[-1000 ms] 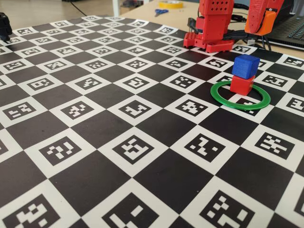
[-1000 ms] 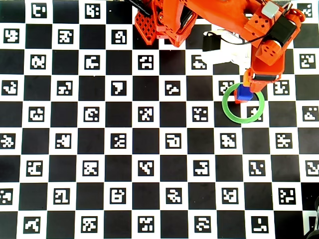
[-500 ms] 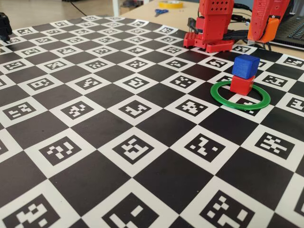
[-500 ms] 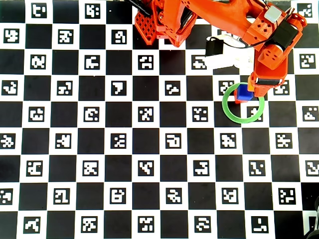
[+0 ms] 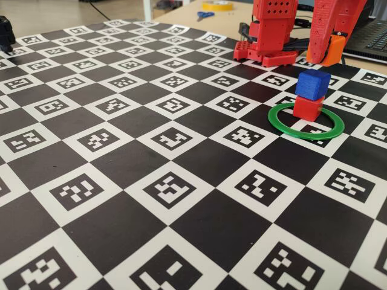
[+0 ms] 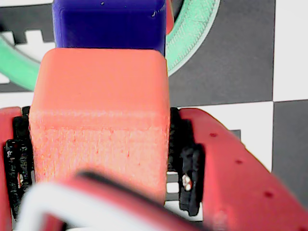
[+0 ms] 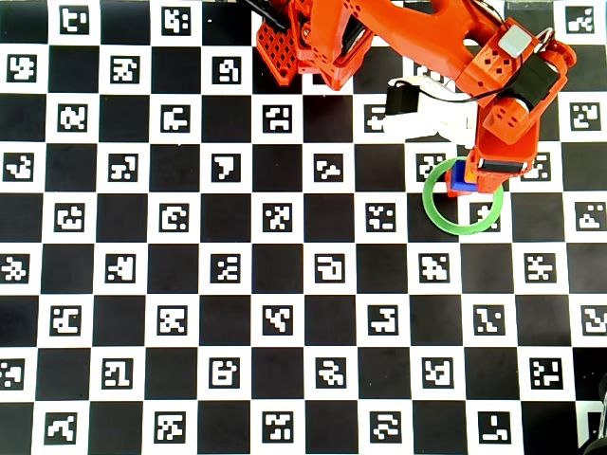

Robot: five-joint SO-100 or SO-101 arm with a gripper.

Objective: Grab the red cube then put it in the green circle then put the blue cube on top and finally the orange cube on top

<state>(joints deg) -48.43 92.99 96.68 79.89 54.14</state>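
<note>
Since 1 s ago, lowered in the fixed view: hand (image 5: 332, 53) with the orange cube (image 5: 333, 49), now nearer the bench (image 5: 121, 157), beside and behind the stack. Shifted a little in the overhead view too, wrist more over the upper right of the green circle (image 7: 462, 196)

Clamped between both fingers (image 6: 221, 159) in the wrist view: orange cube (image 6: 98, 125), filling the gap, black pads pressed on its left and right faces. So, hand closed around the orange cube, held off the bench

Just ahead of the orange cube in the wrist view: blue cube (image 6: 109, 24), with a sliver of green circle (image 6: 192, 33) curving behind it. Whether the 2 cubes touch, cannot tell

Stacked in the fixed view: blue cube (image 5: 312, 84) on top of the red cube (image 5: 308, 107), turned slightly off square from it. Red cube resting on the checkered marker mat inside the green circle (image 5: 305, 121), toward its far left edge rather than the centre

Partly hidden under the hand in the overhead view: blue cube (image 7: 461, 173), sitting at the ring's upper left. Red cube just peeking out at its lower left there

Bolted at the far edge: red arm base (image 5: 270, 36). Further back on the bench: scissors (image 5: 205, 15) and a yellow tape roll (image 5: 217, 5)
</note>
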